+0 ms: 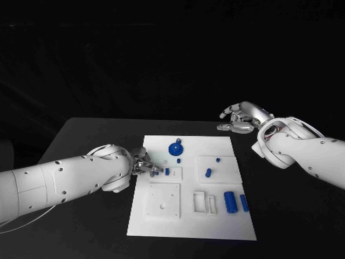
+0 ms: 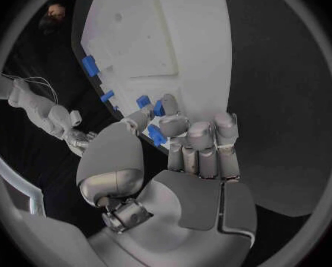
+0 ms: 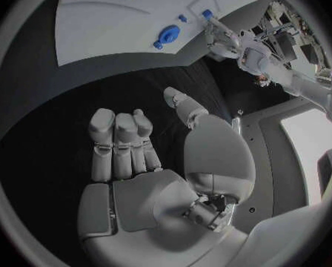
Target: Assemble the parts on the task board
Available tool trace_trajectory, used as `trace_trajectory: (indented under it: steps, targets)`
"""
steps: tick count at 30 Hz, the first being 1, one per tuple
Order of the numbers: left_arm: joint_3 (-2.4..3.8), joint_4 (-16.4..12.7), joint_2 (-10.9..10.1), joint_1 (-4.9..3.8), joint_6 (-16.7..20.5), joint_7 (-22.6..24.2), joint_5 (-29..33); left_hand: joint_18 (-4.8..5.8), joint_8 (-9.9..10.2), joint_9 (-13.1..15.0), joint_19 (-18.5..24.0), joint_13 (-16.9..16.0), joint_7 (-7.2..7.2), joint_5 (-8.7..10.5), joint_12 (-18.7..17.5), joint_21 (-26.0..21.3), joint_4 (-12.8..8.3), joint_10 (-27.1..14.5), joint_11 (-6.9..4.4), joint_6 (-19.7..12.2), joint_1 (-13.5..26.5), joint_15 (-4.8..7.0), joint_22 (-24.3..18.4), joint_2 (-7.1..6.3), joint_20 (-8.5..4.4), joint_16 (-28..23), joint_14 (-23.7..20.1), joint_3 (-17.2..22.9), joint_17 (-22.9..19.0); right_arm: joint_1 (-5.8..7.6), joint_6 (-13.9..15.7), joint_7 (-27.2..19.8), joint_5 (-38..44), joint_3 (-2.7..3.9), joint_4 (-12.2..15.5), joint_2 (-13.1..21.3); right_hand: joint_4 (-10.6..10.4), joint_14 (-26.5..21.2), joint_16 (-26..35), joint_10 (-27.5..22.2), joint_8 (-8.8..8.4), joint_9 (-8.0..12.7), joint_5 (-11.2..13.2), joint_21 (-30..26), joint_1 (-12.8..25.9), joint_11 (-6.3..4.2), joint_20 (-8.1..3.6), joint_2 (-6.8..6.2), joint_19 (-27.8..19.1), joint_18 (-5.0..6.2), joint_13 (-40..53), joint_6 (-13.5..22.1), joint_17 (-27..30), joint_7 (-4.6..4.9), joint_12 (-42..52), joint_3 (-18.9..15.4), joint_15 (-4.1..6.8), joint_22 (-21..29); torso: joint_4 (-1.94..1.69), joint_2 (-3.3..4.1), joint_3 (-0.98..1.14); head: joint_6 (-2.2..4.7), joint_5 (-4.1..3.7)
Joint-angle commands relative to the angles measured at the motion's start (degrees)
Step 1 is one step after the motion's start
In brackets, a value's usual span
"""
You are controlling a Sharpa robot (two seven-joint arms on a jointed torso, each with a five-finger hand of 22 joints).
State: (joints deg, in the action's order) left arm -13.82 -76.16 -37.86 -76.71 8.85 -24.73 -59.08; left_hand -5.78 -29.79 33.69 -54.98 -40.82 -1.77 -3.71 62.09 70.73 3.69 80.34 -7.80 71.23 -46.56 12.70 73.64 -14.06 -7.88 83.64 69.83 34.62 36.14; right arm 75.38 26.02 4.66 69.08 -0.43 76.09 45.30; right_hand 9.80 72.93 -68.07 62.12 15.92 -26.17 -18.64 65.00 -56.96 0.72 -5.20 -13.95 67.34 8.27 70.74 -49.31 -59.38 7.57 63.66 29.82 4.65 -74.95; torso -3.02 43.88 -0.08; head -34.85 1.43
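I have the left hand [image 1: 144, 163] down at the nine o'clock edge of the task board [image 1: 192, 226], fingers curled in around a small blue part [image 2: 156, 134]. From the left wrist view it looks pinched between thumb and fingertips, right beside the little pocket holding another blue piece [image 1: 167, 171]. My worry is the grip: the part is tiny against those fingers, so if it sits crooked it may jam at the pocket's lip or pop out and skitter over the board. The fingers also hide the part from the head camera, so I'd be seating it half blind.

The right hand [image 1: 241, 117] hovers off the board's one o'clock corner above the tabletop [image 1: 87, 132], fingers loosely curled and holding nothing. It's well apart, so no clash is likely yet.

The round blue part [image 1: 175, 148] at twelve o'clock and the two blue cylinders [image 1: 236, 202] toward four o'clock lie loose; a careless sweep by the left forearm could scatter them.
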Motion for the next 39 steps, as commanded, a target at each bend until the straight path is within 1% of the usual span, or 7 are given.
trace_trajectory:
  steps: [1,18,25,27,29,37,39]
  targets:
    - [0.04,0.03,-0.12,0.01,1.1,-0.2,0.35,-0.97,-0.37,0.06,0.52,0.04,0.12,0.14,0.35,0.31,0.61,-0.36,-0.01,-0.42,0.06,0.13,0.06,-0.67,-7.27,0.25,-0.33,0.02,0.02,-0.03,-0.54,-0.5,0.15,0.02,0.03,0.03,-0.31,0.51,0.36,-1.9,-0.01,0.09,-0.24,-0.35,0.27,0.95,-0.47,0.09,0.12,6.73,-0.05,-0.98,-0.06,0.6,0.31,-0.05,0.01,-0.12,0.0,0.0,-0.02,0.11,-0.03]
    - [0.59,-0.36,-1.03,-0.03,7.85,2.54,8.6,-0.53,3.55,-0.71,4.96,2.38,2.73,0.31,-4.48,-3.34,1.12,-4.98,2.33,-9.14,1.82,-1.36,-1.29,-2.99,-6.51,-4.57,-4.87,-10.04,-2.45,-0.03,-0.36,-0.58,-0.11,0.02,-0.16,0.05,-0.51,0.5,0.45,-1.99,-0.34,0.26,-1.03,-0.47,0.56,1.09,-0.45,0.02,0.12,6.73,-0.2,-0.4,-0.06,0.75,0.33,-0.23,-0.12,-0.14,-0.06,-0.03,-0.06,0.37,-0.25]
    - [1.11,-0.57,-1.42,-0.03,14.73,8.93,11.9,1.35,4.98,-0.59,9.72,6.45,5.18,-1.37,-11.43,-8.45,2.95,-11.25,4.77,-14.03,-3.01,-4.78,-3.3,-2.64,-4.81,-10.27,-10.62,-10.56,-5.83,-0.03,-0.33,-0.64,-0.15,0.02,-0.2,0.04,-0.54,0.51,0.45,-2.0,-0.35,0.27,-1.15,-0.48,0.6,1.1,-0.45,0.03,0.13,6.73,-0.23,-0.39,-0.06,0.77,0.34,-0.26,-0.14,-0.15,-0.1,0.01,-0.1,0.5,-0.32]
    - [1.19,-0.66,-1.34,-0.03,15.71,11.82,12.17,1.78,4.78,-0.36,9.97,7.0,5.45,-3.79,-12.25,-8.7,1.8,-11.7,5.02,-14.17,-6.24,-5.24,-3.37,-1.96,-4.52,-10.74,-11.04,-9.78,-6.2,-0.04,-0.34,-0.65,-0.19,0.02,-0.19,0.03,-0.54,0.51,0.46,-2.0,-0.35,0.27,-1.18,-0.49,0.59,1.1,-0.45,0.04,0.13,6.73,-0.23,-0.39,-0.07,0.77,0.35,-0.26,-0.14,-0.15,-0.08,0.01,-0.09,0.54,-0.32]
    - [1.22,-0.76,-1.15,-0.03,17.07,15.86,12.5,2.53,4.37,0.14,10.59,7.72,5.7,-9.73,-13.32,-8.85,-4.99,-12.38,5.5,-14.41,-14.95,-6.0,-3.21,1.05,-3.98,-11.18,-11.71,-9.06,-6.63,-0.04,-0.37,-0.71,-0.25,0.02,-0.24,-0.01,-0.54,0.51,0.46,-2.0,-0.34,0.27,-1.22,-0.49,0.58,1.1,-0.46,0.06,0.14,6.73,-0.24,-0.4,-0.07,0.77,0.35,-0.26,-0.14,-0.15,-0.05,0.02,-0.08,0.68,-0.41]
    - [1.4,-0.57,0.45,-0.03,17.58,25.23,12.28,3.95,7.37,-1.1,15.03,15.57,8.46,-6.98,-26.98,-14.38,-19.48,-18.21,9.96,-16.97,-23.49,-11.24,-5.02,2.41,0.68,-18.62,-16.46,0.65,-10.73,-0.1,-0.35,-1.09,-0.65,0.02,-0.65,-0.1,-0.49,0.53,0.47,-1.99,-0.36,0.29,-1.32,-0.51,0.43,1.11,-0.47,0.16,0.15,6.73,-0.27,-0.36,-0.07,0.78,0.38,-0.21,-0.14,-0.16,0.07,0.02,-0.12,0.8,-0.53]
    - [1.41,0.41,1.57,-0.09,16.43,26.27,10.44,3.61,7.97,-1.21,15.08,17.47,8.45,-6.13,-30.48,-14.49,-20.42,-17.33,10.44,-16.89,-24.8,-11.47,-4.7,2.11,0.99,-19.04,-16.25,3.41,-10.91,-0.1,-0.33,-1.23,-0.7,0.02,-0.73,-0.11,-0.48,0.53,0.47,-1.99,-0.37,0.29,-1.33,-0.51,0.41,1.11,-0.48,0.17,0.15,6.73,-0.28,-0.35,-0.07,0.78,0.38,-0.2,-0.15,-0.16,-0.02,-0.01,-0.08,0.85,-0.63]
